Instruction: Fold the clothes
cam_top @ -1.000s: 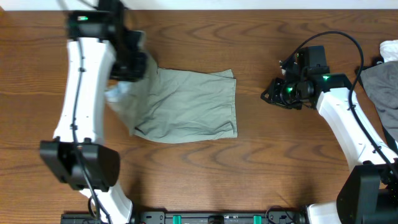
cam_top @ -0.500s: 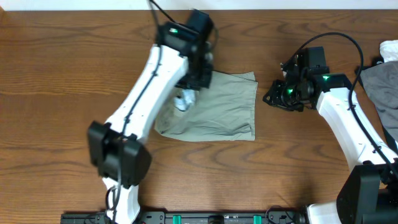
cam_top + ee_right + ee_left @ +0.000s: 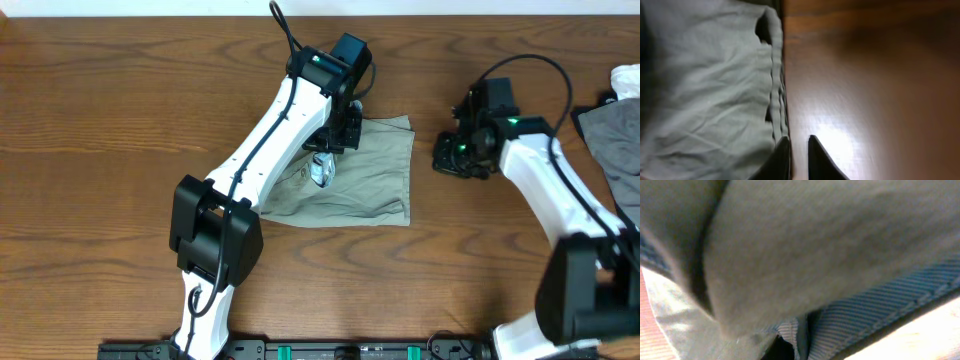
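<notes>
Jaws of the left gripper (image 3: 336, 132) are clamped shut on the shorts (image 3: 375, 170). The left wrist view is so crowded with blurred cloth that I judge the grip mostly from how the fabric bunches there. Jaws of the right gripper (image 3: 447, 155) are drawn almost together, with only a thin sliver of table between the tips and nothing held.

At the near edge of the table (image 3: 100, 150), the left arm (image 3: 265, 150) rises from its dark elbow joint and reaches away and to the right, across the near-left part of the shorts. The shorts lie around the middle of the table as a rough rectangle of pale green cloth, flat along their near and right edges. A small whitish patch of lining (image 3: 320, 172) shows just beside the arm. Farther back, the left gripper sits on the far-left part of the cloth, beside its far edge.

From the left wrist, the shorts (image 3: 830, 245) fill nearly the whole view, with a striped bluish lining (image 3: 880, 315) folded under them.

The right gripper rests just off the right edge of the shorts, apart from the cloth. From its wrist, the right gripper (image 3: 796, 150) has bare wood ahead of it, and the hemmed edge of the shorts (image 3: 705, 90) runs along just to one side.

A grey cloth (image 3: 610, 130) lies at the far right edge of the table.
</notes>
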You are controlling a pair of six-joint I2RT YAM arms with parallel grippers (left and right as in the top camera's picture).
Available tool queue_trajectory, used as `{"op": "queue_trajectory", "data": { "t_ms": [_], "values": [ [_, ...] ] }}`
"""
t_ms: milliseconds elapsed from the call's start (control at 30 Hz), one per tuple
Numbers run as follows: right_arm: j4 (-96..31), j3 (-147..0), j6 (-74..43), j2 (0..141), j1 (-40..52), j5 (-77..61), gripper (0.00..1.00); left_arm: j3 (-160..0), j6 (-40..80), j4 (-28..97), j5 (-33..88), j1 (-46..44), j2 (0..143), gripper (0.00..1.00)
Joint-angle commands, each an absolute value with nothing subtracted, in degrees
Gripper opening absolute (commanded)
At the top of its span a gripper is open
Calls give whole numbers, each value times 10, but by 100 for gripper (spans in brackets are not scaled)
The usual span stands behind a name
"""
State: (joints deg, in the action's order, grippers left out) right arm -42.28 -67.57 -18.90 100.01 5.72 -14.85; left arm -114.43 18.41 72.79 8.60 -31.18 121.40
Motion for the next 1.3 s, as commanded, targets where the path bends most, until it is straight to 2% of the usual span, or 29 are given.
{"op": "queue_trajectory", "data": {
  "t_ms": [0, 67, 367, 800, 1267],
  "values": [
    [-398, -666, -171, 1048, 61, -194, 5, -1146, 194, 730, 86, -309, 1210, 6],
    [-378, -666, -171, 1069, 61, -212, 1, -1146, 194, 731, 86, -310, 1210, 6],
    [-304, -666, -142, 1127, 60, -300, 1, -1146, 192, 732, 100, -309, 1210, 6],
    [-349, -666, -143, 1157, 60, -212, 1, -1147, 192, 727, 213, -313, 1191, 6],
    [-371, -666, -154, 1158, 60, -180, 1, -1147, 220, 680, 194, -400, 1193, 7]
  ]
}}
